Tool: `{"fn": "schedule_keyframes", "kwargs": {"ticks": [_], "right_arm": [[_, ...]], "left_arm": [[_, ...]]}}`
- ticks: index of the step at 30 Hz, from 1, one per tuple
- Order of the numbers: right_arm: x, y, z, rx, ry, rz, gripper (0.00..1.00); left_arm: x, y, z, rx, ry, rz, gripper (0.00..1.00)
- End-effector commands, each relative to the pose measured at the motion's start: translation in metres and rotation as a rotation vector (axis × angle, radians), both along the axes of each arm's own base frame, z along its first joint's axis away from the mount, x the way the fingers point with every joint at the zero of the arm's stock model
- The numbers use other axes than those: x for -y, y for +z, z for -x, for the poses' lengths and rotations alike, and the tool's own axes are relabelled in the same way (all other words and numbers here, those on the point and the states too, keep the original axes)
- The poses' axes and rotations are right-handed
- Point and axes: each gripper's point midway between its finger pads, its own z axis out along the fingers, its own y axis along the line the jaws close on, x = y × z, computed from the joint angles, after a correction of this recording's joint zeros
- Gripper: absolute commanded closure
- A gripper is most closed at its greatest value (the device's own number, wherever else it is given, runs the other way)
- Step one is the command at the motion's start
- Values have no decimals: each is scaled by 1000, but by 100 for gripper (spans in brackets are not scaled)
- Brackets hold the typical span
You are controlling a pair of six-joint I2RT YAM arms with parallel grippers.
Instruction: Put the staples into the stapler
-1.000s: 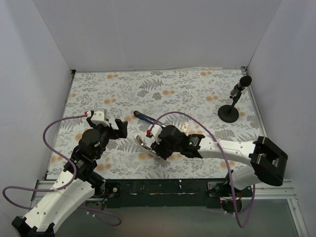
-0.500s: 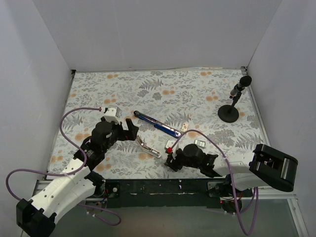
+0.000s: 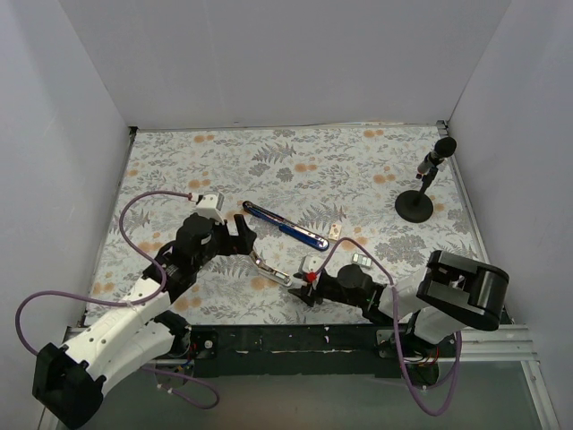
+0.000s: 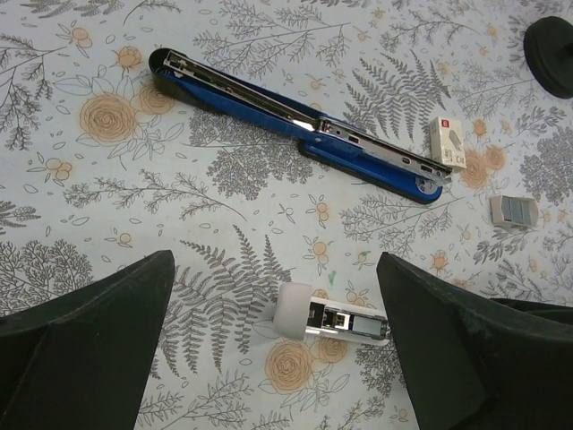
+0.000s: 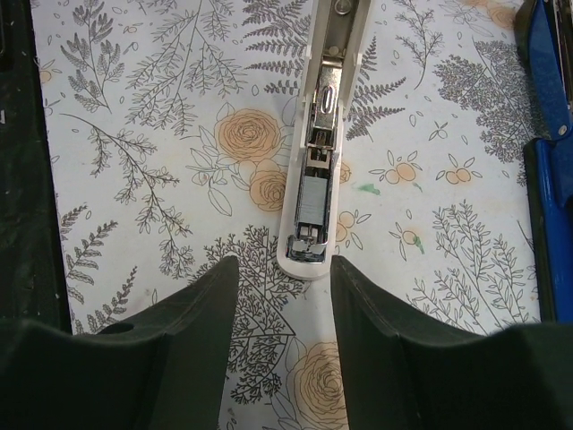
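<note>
The blue stapler lies opened flat on the floral mat, its metal rail up; it also shows in the left wrist view. A pale grey staples block lies loose to its right, seen in the left wrist view too. A white-and-metal stapler piece lies between my grippers, with a grey strip of staples in its channel. My left gripper is open wide and hovers over this piece. My right gripper is open and empty, just short of the piece's rounded end.
A small white box with a red mark lies by the blue stapler's right end. A black microphone stand is at the far right. White walls close in the mat on three sides.
My right gripper has drawn back toward the near edge, off the white piece, which stays on the mat. My left gripper has moved right, toward that piece.
</note>
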Motion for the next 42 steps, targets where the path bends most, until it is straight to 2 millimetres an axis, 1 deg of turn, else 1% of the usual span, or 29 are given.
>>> {"fn": "schedule_keyframes", "kwargs": {"ticks": [1,7,10,12,13,14,16,18,23,34,39,42], "right_arm": [[-14,26,-5,87,15,-120,48],[-18,21,-10,108,4,-116,50],[-19,20,-15,119,-13,-119,51],[-20,24,-17,128,-21,-135,52],[-21,22,-17,130,-20,-131,53],[-20,24,-23,139,-50,-131,53],[-19,24,-25,144,-64,-135,54],[-21,25,-26,148,-60,-145,55],[-28,26,-23,136,-34,-156,55],[-35,37,-30,156,-47,-189,54],[-36,38,-33,158,-52,-193,58],[-35,36,-34,154,-52,-188,65]], "left_arm": [[3,1,-3,-11,-2,4,2],[5,-11,-4,-49,-8,-18,2],[5,-14,-4,-60,-8,-24,2],[6,-15,-4,-66,-9,-21,2],[6,-15,-5,-67,-9,-21,2],[6,-17,-5,-72,-7,-22,2],[7,-19,-5,-78,-9,-23,2],[8,-20,-6,-82,-10,-23,2],[9,-23,-6,-92,-15,-21,2],[11,-25,-5,-101,-21,-17,2],[12,-24,-4,-102,-29,-11,2],[15,-26,-3,-111,-42,-8,2]]}}
